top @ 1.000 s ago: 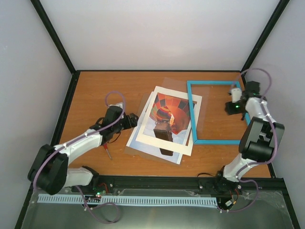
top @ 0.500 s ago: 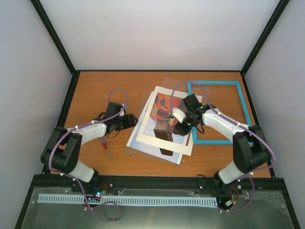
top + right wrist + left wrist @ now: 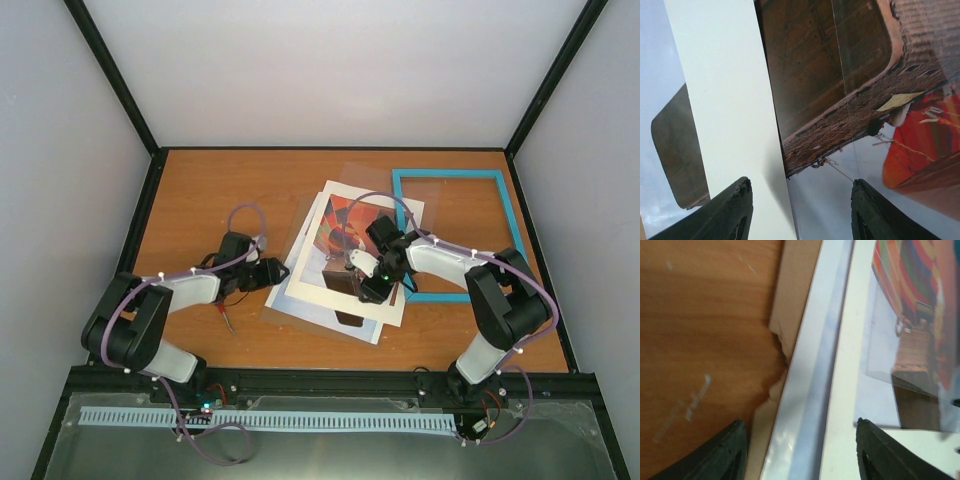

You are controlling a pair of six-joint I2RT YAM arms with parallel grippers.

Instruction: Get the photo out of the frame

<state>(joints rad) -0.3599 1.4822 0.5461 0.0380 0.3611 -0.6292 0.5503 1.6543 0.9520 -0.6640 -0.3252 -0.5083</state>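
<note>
From above, you have the frame [image 3: 455, 174] lying flat on the surface [image 3: 200, 190] at 2 o'clock from centre, its left rail crossing the corner of a loose stack. The photo [image 3: 345, 220] is out of it, in that stack at the centre, under a white mat [image 3: 318, 296] with the balloon showing through the mat's opening. Your left arm [image 3: 185, 288] is stretched to the stack's 9 o'clock edge. Your right arm [image 3: 450, 258] bends over the frame's near left corner and hangs above the basket part of the photo. A red-handled tool [image 3: 226, 318] lies at 8 o'clock of the stack, just beside the left arm. In the left wrist view your left jaws stand wide, gripping nothing, one over the wood and one over the mat. A brown backing board [image 3: 797, 275] with a ragged edge juts out at 11 o'clock, then comes the photo's pale margin, then the mat, and at 2 o'clock a clear sheet [image 3: 900, 340] lies over the balloon. In the right wrist view your right jaws are parted and hold nothing. One hangs over the mat strip running 12 to 6 o'clock, the other over the sky below the basket.
</note>
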